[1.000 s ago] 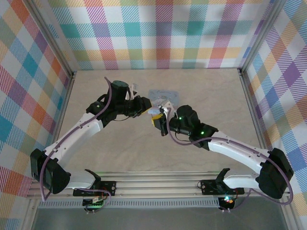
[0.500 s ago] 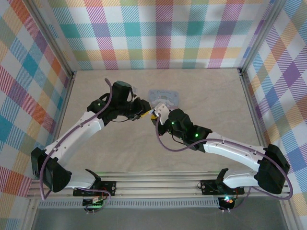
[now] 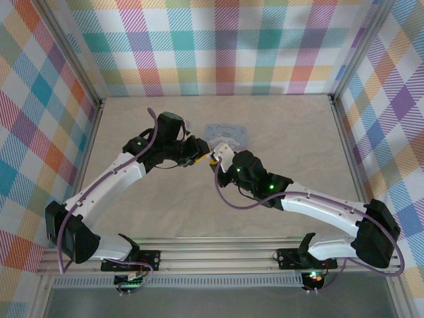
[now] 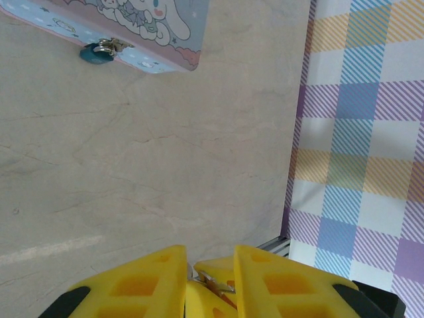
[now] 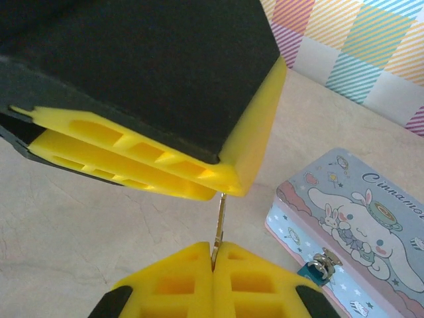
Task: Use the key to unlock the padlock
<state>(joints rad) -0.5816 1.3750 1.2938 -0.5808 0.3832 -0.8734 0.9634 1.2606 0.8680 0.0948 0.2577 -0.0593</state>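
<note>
A thin silver key (image 5: 219, 218) stands between both grippers. My right gripper (image 5: 213, 246) is shut flat on its lower end. The key's upper end runs in between the yellow fingers of my left gripper (image 4: 210, 255), where the key (image 4: 217, 285) spans the narrow gap beside the right fingertips. From above, the left gripper (image 3: 207, 156) and right gripper (image 3: 215, 159) meet tip to tip over the table's middle. The tiny teal padlock (image 5: 315, 271) hangs on the silver clasp of a pale blue cartoon tin box (image 5: 358, 218), a short way right of the key. That padlock (image 4: 96, 54) also shows top left in the left wrist view.
The tin box (image 3: 226, 132) lies flat just behind the two grippers. Bare marble-patterned tabletop (image 3: 285, 126) surrounds it. Plaid walls (image 3: 225, 46) with metal rails close in the back and both sides.
The right arm turned its gripper a little, keeping its fingertips up against the left gripper's. In the last half second almost nothing moved.
</note>
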